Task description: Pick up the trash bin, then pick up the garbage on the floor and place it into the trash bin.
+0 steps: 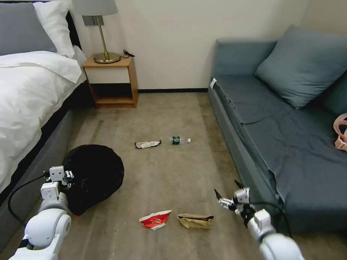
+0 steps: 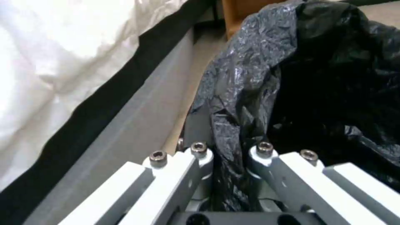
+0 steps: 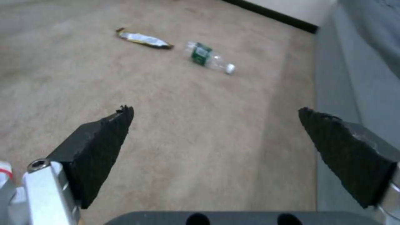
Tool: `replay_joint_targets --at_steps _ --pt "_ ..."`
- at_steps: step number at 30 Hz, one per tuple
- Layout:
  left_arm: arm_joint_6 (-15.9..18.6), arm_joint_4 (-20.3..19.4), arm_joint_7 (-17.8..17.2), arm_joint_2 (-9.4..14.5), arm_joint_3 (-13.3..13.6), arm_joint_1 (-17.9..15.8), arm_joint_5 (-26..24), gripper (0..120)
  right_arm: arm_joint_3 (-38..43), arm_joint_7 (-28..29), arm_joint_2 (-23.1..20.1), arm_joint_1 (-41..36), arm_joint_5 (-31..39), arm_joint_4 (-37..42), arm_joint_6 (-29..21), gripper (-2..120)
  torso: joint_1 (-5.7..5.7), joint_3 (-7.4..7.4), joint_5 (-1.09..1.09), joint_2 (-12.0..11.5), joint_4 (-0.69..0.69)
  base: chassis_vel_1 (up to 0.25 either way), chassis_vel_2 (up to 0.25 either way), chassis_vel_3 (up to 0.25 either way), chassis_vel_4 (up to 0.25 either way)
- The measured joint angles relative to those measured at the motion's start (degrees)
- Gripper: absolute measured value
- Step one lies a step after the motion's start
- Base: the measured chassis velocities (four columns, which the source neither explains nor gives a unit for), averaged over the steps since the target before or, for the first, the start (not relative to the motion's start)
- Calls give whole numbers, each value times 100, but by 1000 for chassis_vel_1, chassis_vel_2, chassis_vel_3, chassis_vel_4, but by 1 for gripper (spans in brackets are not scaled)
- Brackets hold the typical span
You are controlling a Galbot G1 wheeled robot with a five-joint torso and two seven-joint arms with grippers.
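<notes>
the left gripper was clamped on the rim of the round trash bin lined with crinkly black plastic, tipped toward the camera. nothing showed inside it. right of the bin lay the flattened red-and-white paper cup, crumpled brown paper bag, yellow-silver snack wrapper and clear green-labelled bottle, all uncollected. the right gripper hung spread wide, holding nothing, to the right of the bag.
</notes>
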Motion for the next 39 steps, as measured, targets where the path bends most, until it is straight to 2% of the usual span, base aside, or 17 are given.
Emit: replay_joint_targets --at_steps 1,3,5,6,7,8,9,11,12,13,15,18,23,26,33,39 --pt "-3 -28 24 -33 -81 55 82 4 -392 -89 -316 405 269 -244 -22 100 0 0 -1 0 0 0 0 0 0" --pt "-3 -51 41 -44 -108 77 112 4 -497 -132 -382 517 346 -315 -24 100 0 0 0 0 0 0 0 0 0" --pt "9 -321 117 -93 -321 291 279 4 -1591 -506 -698 1919 896 -1264 50 100 0 0 1 0 -1 0 0 0 0" --pt "9 -321 117 -93 -321 291 279 4 -1591 -506 -698 1919 896 -1264 50 100 0 0 1 0 -1 0 0 0 0" --pt "22 -434 130 -111 -390 373 324 4 -1994 -626 -692 2423 991 -1602 105 100 0 0 2 0 2 0 0 0 0" --pt "42 -520 136 -133 -443 438 362 4 -2383 -723 -635 2920 1071 -1925 140 100 0 1 2 -1 1 0 0 0 0" --pt "42 -520 136 -133 -443 438 362 4 -2383 -723 -635 2920 1071 -1925 140 100 0 1 2 -1 1 0 0 0 0" --pt "140 -799 139 -247 -534 603 440 4 -3369 -909 -346 4137 1288 -2620 196 100 0 0 0 0 6 0 0 0 0" --pt "170 -896 139 -305 -548 651 489 4 -3706 -992 -196 4485 1318 -2910 220 100 0 0 -4 0 7 0 0 0 0" --pt "170 -896 139 -305 -548 651 489 4 -3706 -992 -196 4485 1318 -2910 220 100 0 0 -4 0 7 0 0 0 0" --pt "200 -1003 139 -421 -547 718 597 4 -4340 -1180 162 4940 1313 -3426 289 100 0 0 0 0 2 0 0 0 0" --pt "200 -1031 136 -488 -543 750 660 4 -4814 -1258 393 5148 1319 -3625 306 100 0 0 0 0 1 0 0 0 0" --pt "162 -1001 136 -520 -553 767 707 4 -5496 -1389 487 5322 1378 -3597 283 100 0 0 -2 0 1 0 0 0 0" --pt "58 -840 131 -527 -584 764 752 4 -6194 -1468 691 5395 1400 -3406 150 100 0 0 -1 0 0 0 0 0 0" --pt "12 -826 124 -567 -580 776 744 4 -6622 -1500 836 5244 1240 -3311 76 100 0 -1 -1 0 0 0 0 0 0" --pt "-56 -828 121 -645 -508 824 799 4 -6672 -1542 948 5042 928 -3514 112 100 0 -1 0 0 -1 0 0 0 0"
